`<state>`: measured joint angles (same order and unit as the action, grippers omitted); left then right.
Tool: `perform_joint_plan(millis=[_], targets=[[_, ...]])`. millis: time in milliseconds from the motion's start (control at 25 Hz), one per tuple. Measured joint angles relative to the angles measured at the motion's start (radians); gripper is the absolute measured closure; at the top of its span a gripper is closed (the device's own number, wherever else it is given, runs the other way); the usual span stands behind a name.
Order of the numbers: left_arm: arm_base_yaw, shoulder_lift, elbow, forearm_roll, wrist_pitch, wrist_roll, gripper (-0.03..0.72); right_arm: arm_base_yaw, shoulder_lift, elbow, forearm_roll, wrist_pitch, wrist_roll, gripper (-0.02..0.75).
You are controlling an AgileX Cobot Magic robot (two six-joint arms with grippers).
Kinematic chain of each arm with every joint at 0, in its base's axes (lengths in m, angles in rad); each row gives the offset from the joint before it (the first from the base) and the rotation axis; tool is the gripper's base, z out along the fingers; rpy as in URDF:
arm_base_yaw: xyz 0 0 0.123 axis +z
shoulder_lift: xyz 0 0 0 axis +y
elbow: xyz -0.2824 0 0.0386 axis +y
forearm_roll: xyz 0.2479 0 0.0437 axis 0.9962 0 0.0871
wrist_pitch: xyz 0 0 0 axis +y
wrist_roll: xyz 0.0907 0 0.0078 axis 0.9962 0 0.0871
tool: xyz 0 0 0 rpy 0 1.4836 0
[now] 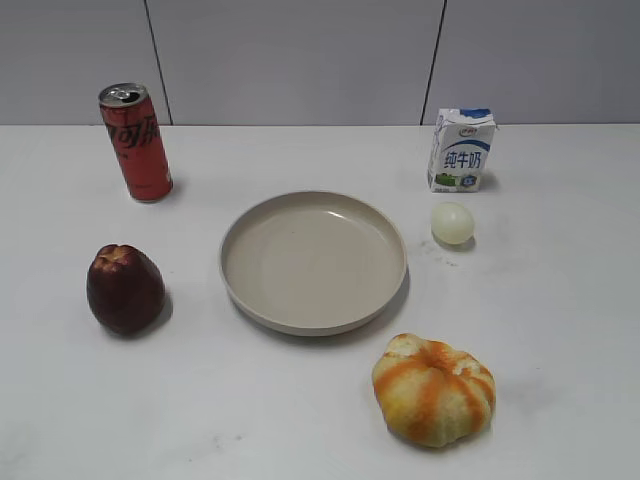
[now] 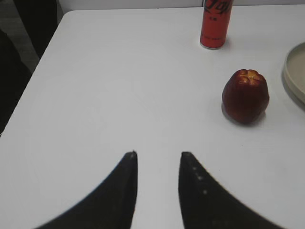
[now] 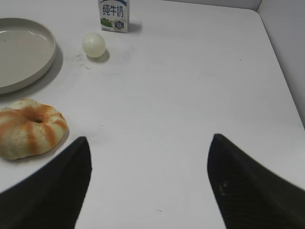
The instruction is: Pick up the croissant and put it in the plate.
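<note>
Over on the left, the left gripper (image 2: pixel 158 160) hangs above bare white counter (image 2: pixel 119 86) with its dark jaws drawn to a narrow gap, nothing between them; the dark red apple (image 2: pixel 245 96) sits off at its two o'clock and the red soda can (image 2: pixel 216 24) stands beyond, near one o'clock. Across the middle lies the large round beige plate (image 1: pixel 313 262), shallow and empty, with the blue-and-white milk carton (image 1: pixel 462 150) and the small pale egg (image 1: pixel 452 223) at its one and two o'clock in the exterior view. Now the prize: the round, lobed croissant (image 1: pixel 434 388), pale yellow with orange-brown stripes, rests on the counter at the plate's five o'clock, just beside its rim but not touching. And here's the right gripper (image 3: pixel 148 140), jaws spread wide and empty, with the croissant (image 3: pixel 29 127) out at its nine o'clock, just outside its left jaw, the plate (image 3: pixel 45 59) farther along at ten. The right arm looks clearly nearer, so the pickup should be its job: swing left, centre over the pastry. It's roughly round, so no long axis to favour.
</note>
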<state>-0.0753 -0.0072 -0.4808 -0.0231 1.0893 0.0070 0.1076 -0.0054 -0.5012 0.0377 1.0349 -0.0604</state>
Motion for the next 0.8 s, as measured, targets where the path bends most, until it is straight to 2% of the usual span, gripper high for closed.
perform_joint_plan(millis=[560,800], targets=[[0.0,0.0,0.0,0.0,0.0,0.0,0.454,0.0,0.011,-0.001,-0.006,-0.004,-0.005,0.167],[0.0,0.0,0.0,0.0,0.0,0.0,0.454,0.0,0.262,-0.032,-0.003,-0.103,-0.117,0.167]])
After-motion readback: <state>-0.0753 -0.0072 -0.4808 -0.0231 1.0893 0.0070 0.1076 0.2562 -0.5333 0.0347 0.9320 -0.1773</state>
